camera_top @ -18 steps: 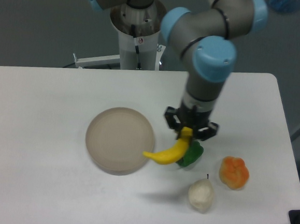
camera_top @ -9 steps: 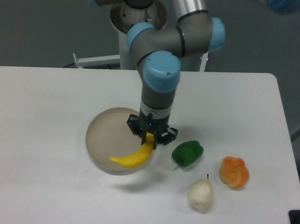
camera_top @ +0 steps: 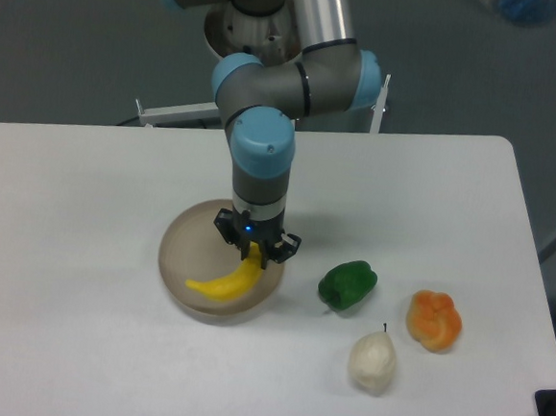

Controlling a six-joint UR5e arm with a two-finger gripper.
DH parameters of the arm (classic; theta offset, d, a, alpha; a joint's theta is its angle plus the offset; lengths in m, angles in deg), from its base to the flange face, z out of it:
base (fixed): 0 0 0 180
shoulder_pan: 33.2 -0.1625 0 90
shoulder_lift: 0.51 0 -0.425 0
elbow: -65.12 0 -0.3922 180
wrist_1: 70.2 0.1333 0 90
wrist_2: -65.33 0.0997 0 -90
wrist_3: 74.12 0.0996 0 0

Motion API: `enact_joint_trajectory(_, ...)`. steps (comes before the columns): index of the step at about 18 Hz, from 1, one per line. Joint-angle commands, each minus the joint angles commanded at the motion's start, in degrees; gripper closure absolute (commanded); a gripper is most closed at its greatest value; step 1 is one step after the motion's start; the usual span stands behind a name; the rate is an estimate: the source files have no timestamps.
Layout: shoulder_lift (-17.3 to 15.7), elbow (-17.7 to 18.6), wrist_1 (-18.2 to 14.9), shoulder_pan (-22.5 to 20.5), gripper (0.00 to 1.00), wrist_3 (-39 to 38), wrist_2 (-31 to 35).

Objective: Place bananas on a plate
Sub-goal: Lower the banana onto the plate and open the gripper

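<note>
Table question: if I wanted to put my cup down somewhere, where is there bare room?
The whole left side, left of the plate, is bare, as is the far right corner behind the green fruit. It is crowded front right, around the pear and orange fruit, and at the tool holding the banana.

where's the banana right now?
Curved yellow banana hangs over the round beige plate, its right end pinched in the hand, left of the green pepper.
</note>
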State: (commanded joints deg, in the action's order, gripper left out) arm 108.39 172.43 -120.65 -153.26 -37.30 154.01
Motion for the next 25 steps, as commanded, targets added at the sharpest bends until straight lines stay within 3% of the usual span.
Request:
enact_joint_trajectory(13,2.99,0.18,0.00,1.32,0.64,0.00,0.44)
enact_joint_trajectory(25,3.69,0.01,0.00,1.49,0.62,0.26,0.44)
